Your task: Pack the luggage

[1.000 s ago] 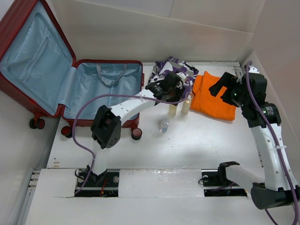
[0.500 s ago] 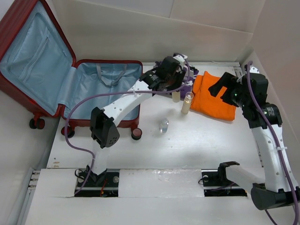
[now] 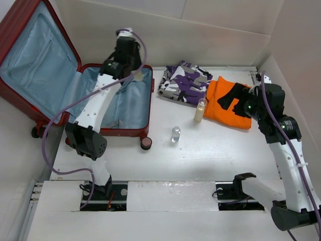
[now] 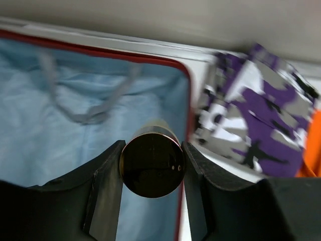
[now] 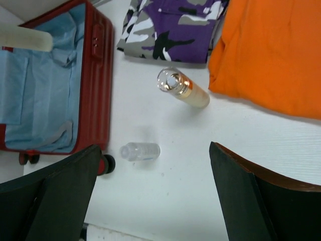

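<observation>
Left pincer (image 4: 153, 150) clamps a cream bottle (image 5: 25, 39) over the empty-looking luggage (image 3: 120, 131), right pincer (image 5: 155, 191) gapes, and amber bottle (image 5: 188, 91), clear bottle (image 5: 140, 150), camouflage garment (image 5: 170, 25) and orange garment (image 5: 271, 50) lie unpacked on the tabletop (image 3: 225, 150).

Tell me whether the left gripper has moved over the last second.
Yes. The left gripper, shut on a bottle, swung left from the purple camouflage cloth to above the luggage.

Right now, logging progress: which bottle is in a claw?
The cream bottle, gripped by the left claw over the luggage; the tan bottle and clear bottle stand free on the table.
</observation>
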Controlling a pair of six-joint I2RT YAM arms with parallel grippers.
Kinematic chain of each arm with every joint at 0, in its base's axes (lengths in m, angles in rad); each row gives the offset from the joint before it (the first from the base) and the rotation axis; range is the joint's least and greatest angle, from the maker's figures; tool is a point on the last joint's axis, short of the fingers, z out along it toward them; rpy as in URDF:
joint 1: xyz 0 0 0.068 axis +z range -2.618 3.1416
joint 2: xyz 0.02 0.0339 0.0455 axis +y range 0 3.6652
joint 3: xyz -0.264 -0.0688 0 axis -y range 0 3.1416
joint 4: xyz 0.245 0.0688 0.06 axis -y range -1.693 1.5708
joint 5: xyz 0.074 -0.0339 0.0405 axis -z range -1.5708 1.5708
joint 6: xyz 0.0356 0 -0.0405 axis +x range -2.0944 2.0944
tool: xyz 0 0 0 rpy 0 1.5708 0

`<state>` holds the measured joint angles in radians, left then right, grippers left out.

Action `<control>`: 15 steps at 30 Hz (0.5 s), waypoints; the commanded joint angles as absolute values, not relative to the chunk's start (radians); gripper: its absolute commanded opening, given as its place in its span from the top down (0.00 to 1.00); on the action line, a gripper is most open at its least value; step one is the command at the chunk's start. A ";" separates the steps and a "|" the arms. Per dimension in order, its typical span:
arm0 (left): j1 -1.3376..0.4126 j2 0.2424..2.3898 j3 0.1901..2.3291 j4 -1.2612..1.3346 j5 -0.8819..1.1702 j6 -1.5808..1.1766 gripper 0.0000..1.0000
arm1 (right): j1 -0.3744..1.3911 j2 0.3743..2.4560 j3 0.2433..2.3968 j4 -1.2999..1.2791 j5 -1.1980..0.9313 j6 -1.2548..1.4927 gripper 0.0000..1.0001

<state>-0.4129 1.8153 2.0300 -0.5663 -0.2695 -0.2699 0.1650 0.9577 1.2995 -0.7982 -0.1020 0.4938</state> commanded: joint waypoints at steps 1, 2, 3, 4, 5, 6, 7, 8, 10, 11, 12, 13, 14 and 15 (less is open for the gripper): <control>-0.311 1.730 1.979 -0.505 -0.314 -0.337 0.78 | 0.195 0.933 1.281 -0.738 -0.140 0.492 0.05; -0.270 1.744 1.979 -0.520 -0.314 -0.348 0.78 | 0.208 0.924 1.269 -0.738 -0.140 0.492 0.05; -0.252 1.755 1.979 -0.529 -0.299 -0.348 0.78 | 0.221 0.923 1.269 -0.738 -0.140 0.492 0.05; -0.235 1.769 1.988 -0.543 -0.299 -0.359 0.78 | 0.221 0.923 1.259 -0.738 -0.140 0.492 0.05; -0.221 1.784 1.999 -0.561 -0.299 -0.359 0.78 | 0.235 0.913 1.250 -0.738 -0.149 0.492 0.05; -0.207 1.816 2.008 -0.609 -0.310 -0.359 0.79 | 0.247 0.913 1.250 -0.738 -0.149 0.492 0.05; -0.207 1.830 2.008 -0.629 -0.328 -0.359 0.79 | 0.247 0.913 1.250 -0.738 -0.158 0.492 0.05; -0.207 1.841 2.008 -0.647 -0.350 -0.348 0.81 | 0.256 0.913 1.250 -0.738 -0.158 0.492 0.05; -0.207 1.852 1.976 -0.667 -0.406 -0.337 0.81 | 0.267 0.913 1.241 -0.738 -0.158 0.492 0.05; -0.207 1.852 1.936 -0.667 -0.425 -0.337 0.81 | 0.267 0.913 1.241 -0.738 -0.158 0.492 0.05; -0.207 1.852 1.919 -0.667 -0.436 -0.328 0.81 | 0.267 0.913 1.241 -0.738 -0.158 0.492 0.05; -0.207 1.852 1.907 -0.667 -0.449 -0.328 0.81 | 0.276 0.913 1.241 -0.738 -0.158 0.492 0.05; -0.207 1.852 1.907 -0.667 -0.462 -0.328 0.81 | 0.276 0.913 1.241 -0.738 -0.158 0.492 0.05; -0.207 1.861 1.895 -0.687 -0.471 -0.319 0.81 | 0.276 0.913 1.232 -0.738 -0.158 0.492 0.05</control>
